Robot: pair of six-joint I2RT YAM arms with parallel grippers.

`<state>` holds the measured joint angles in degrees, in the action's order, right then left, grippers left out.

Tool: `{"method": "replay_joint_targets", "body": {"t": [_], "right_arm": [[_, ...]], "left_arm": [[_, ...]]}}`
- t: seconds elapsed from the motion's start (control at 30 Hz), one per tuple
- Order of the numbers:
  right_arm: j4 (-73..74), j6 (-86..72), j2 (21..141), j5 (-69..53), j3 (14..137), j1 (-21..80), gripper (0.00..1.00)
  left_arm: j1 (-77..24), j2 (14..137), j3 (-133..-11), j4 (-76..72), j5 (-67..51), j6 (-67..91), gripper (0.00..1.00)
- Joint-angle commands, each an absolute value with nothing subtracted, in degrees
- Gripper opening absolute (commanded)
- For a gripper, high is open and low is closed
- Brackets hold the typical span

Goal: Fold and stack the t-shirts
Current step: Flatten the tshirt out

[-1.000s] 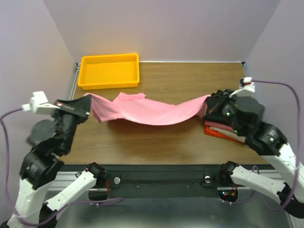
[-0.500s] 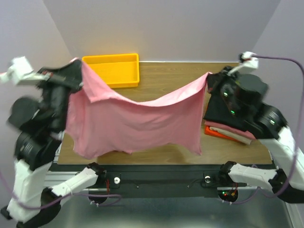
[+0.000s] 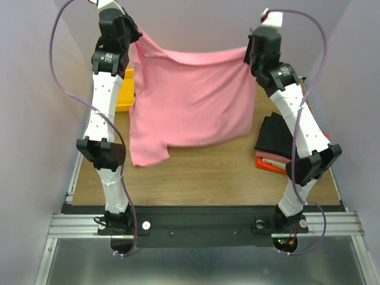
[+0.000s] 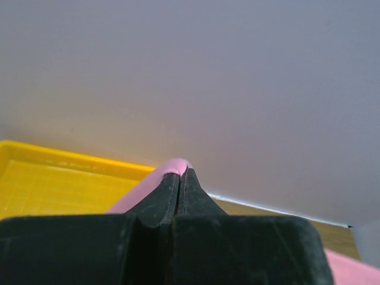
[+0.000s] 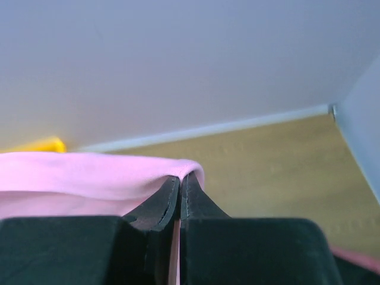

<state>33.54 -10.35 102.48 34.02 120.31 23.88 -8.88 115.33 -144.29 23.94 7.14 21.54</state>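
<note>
The large pink shirt [image 3: 190,101] hangs spread in the air between both raised arms, its lower edge and a sleeve near the table. My left gripper [image 3: 135,39] is shut on its upper left corner; pink cloth [image 4: 151,184] shows pinched at the fingertips in the left wrist view. My right gripper [image 3: 248,53] is shut on the upper right corner; pink cloth [image 5: 89,175] drapes over its fingertips in the right wrist view. A stack of folded shirts [image 3: 279,145], black on top with pink and orange-red edges below, lies on the table at the right.
The yellow plastic tray [image 3: 124,95] stands at the back left, mostly hidden behind the left arm and the hanging shirt; it also shows in the left wrist view [image 4: 53,184]. Bare wooden table [image 3: 208,172] lies in front of the shirt. Purple walls close in on three sides.
Both arms have risen a little and moved far toward the back, carrying the pink shirt as a hanging sheet.
</note>
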Motion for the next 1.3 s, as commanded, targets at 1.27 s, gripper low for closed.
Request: {"method": "replay_joint_targets", "body": {"t": [1.27], "right_arm": [[26.1, -16.9, 51.3, -6.2, 100.6, 24.1, 0.0]], "left_arm": [[-7.0, 39.5, -97.3, 7.2, 3.0, 22.2, 0.0]]}}
